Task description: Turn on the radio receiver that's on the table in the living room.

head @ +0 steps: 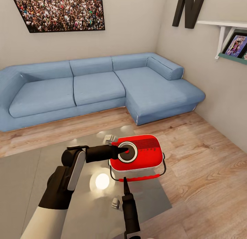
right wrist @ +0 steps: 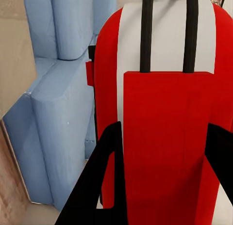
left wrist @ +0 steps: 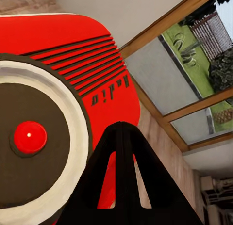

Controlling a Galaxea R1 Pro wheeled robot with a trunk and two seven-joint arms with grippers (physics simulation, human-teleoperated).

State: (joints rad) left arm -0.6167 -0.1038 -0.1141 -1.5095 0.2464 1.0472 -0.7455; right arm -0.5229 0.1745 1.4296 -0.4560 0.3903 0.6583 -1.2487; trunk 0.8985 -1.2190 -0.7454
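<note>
Radio receiver (head: 139, 153) held up off table (head: 31, 170), left gripper (head: 124, 150) covering dial, closure unclear, right fingers (right wrist: 97, 186) spread astride its handle

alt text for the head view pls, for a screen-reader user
A small bright red retro radio with a white-ringed round dial is held face-up over the edge of a glossy grey coffee table; the left gripper reaches onto its dial, while the right gripper holds its red handle. Behind stands a blue L-shaped sofa.

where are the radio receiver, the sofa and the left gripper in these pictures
radio receiver (head: 144, 156): head view, on its red top face beside the dial.
sofa (head: 97, 88): head view, on the middle seat cushion.
left gripper (head: 121, 150): head view, at its fingertips, over the radio's round dial.
</note>
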